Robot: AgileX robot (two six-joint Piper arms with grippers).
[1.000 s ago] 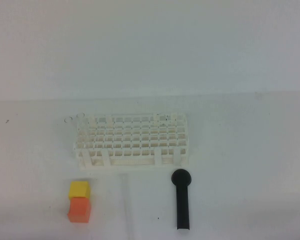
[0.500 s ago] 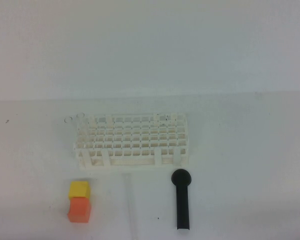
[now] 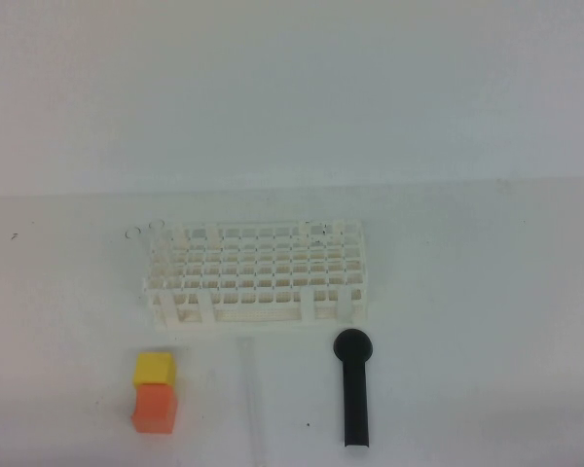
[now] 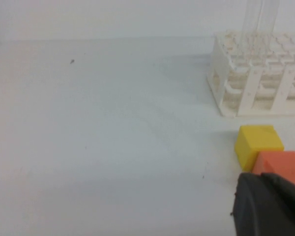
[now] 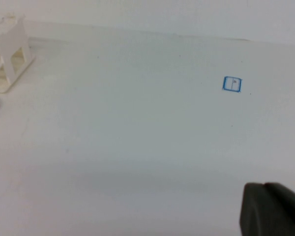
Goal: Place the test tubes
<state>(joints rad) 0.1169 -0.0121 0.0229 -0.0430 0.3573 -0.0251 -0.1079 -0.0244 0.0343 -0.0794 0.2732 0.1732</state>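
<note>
High view: test tube (image 3: 251,394) near rack (image 3: 258,272) rolled slightly; left gripper (image 4: 270,206) drawn back to the near side, right gripper (image 5: 273,211) over table (image 5: 137,147), jaws together.

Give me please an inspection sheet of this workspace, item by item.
Surface: white table, one small blue square mark.
Job's things: white plastic grid rack; clear test tubes upright at its far left corner; one clear tube lying before it.
Clutter: yellow cube touching orange cube; black round-headed tool.
Grippers: left gripper drawn back to the near side; right gripper over bare table well in front of the mark.
Cables: nothing seen.
Surroundings: plain white wall.
</note>
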